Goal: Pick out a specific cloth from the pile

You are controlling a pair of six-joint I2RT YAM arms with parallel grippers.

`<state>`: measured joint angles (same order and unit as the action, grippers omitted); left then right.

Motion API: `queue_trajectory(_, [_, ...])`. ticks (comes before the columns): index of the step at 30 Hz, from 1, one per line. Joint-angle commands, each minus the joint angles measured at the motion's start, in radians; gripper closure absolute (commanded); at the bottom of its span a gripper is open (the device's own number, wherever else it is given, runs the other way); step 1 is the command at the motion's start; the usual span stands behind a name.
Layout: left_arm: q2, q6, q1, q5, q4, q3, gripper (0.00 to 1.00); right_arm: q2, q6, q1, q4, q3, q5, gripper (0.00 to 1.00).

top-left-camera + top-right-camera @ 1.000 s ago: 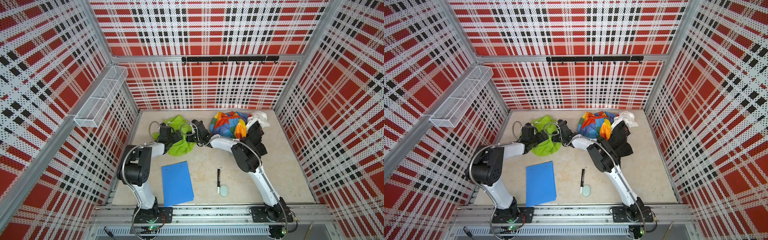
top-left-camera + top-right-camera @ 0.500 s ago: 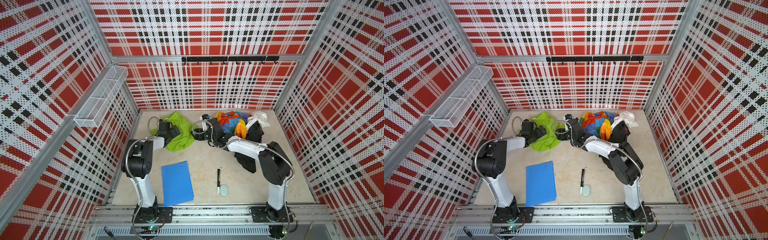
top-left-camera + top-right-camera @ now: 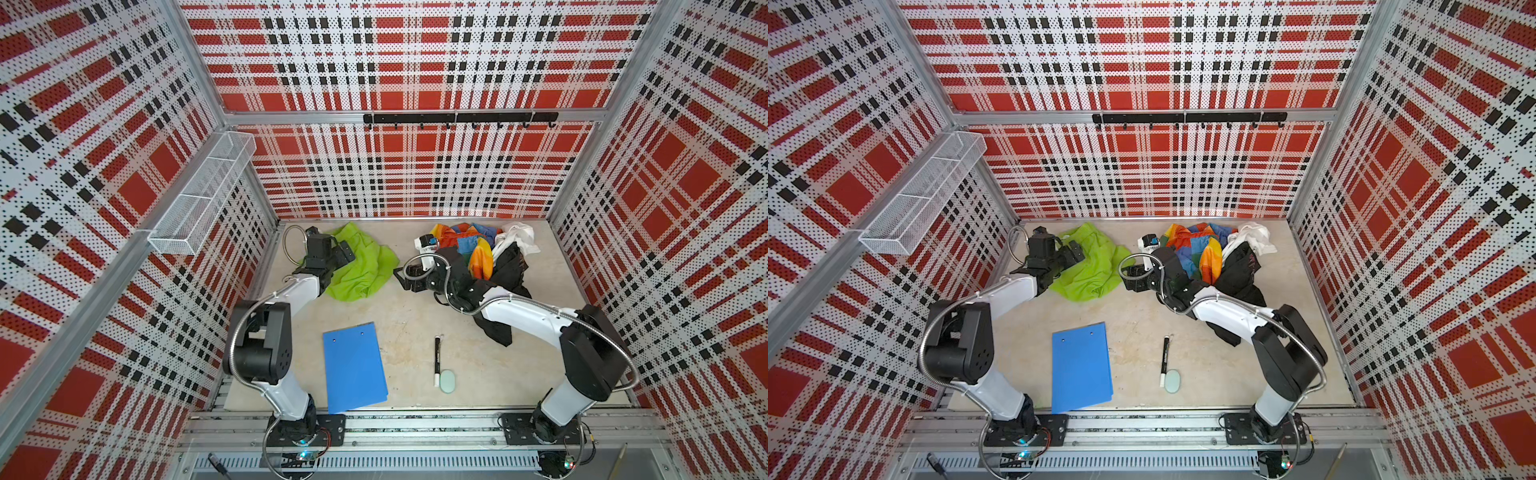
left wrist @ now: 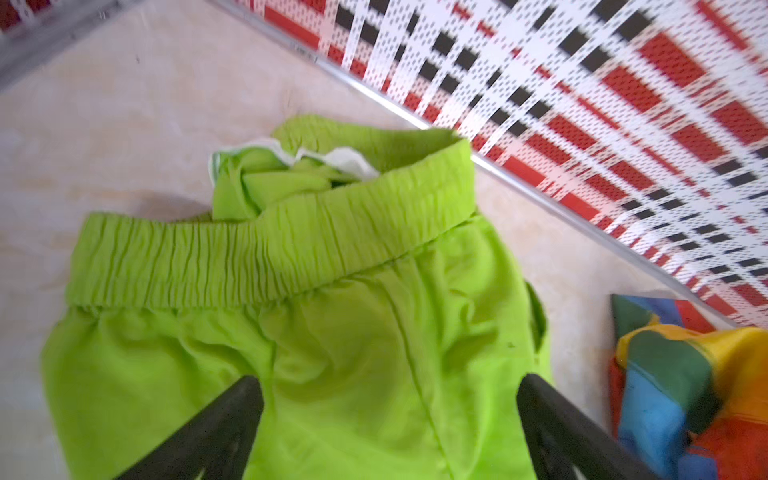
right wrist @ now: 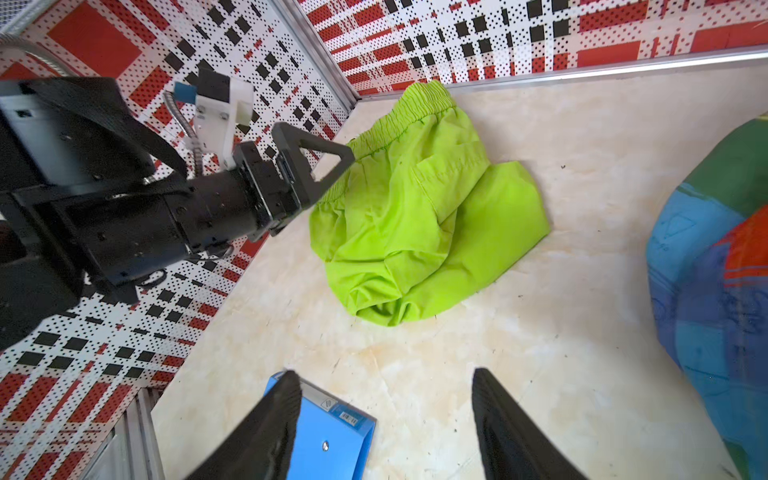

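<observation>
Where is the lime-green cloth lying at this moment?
In both top views the lime-green cloth lies at the back left of the table, near the back wall, apart from the pile to its right, with the open left tool over it.

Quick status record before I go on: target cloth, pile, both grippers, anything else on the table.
lime-green cloth: back left on the table, apart from the pile
pile: rainbow, black and white garments, back right
left gripper: open above the cloth, nothing clamped
right gripper: open, empty, between cloth and pile
other items: blue clipboard, marker, near the front
</observation>
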<state>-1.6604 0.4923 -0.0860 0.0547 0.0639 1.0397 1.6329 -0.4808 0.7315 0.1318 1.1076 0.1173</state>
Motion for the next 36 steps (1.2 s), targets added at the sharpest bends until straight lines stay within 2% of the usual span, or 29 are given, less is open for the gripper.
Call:
queue_trajectory(1, [0.028, -0.079, -0.015, -0.033, -0.064, 0.021, 0.01, -0.079, 0.043, 0.000, 0.052, -0.038, -0.022, 0.25])
queue_trajectory(7, [-0.050, -0.122, -0.083, -0.018, -0.118, 0.076, 0.01, -0.167, 0.067, 0.000, 0.023, -0.080, -0.022, 0.08])
queue_trajectory(10, [-0.118, -0.125, -0.107, -0.013, -0.146, 0.121, 0.01, -0.213, 0.086, 0.000, 0.009, -0.104, -0.018, 0.03])
queue_trajectory(17, [-0.276, -0.122, -0.126, -0.032, -0.176, 0.203, 0.01, -0.357, 0.108, -0.002, -0.031, -0.191, -0.075, 0.03])
queue_trajectory(21, [-0.308, -0.129, -0.127, -0.035, -0.189, 0.243, 0.01, -0.424, 0.129, -0.004, -0.088, -0.213, -0.119, 0.02])
queue_trajectory(29, [-0.101, -0.146, -0.124, -0.021, -0.182, 0.230, 0.01, -0.557, 0.180, -0.037, -0.179, -0.259, -0.190, 0.01])
queue_trajectory(33, [0.049, -0.176, -0.126, -0.020, -0.167, 0.157, 0.01, -0.643, 0.185, -0.051, -0.249, -0.287, -0.326, 0.00])
queue_trajectory(36, [0.187, -0.179, -0.121, -0.020, -0.104, 0.037, 0.01, -0.737, 0.208, -0.057, -0.272, -0.336, -0.434, 0.00])
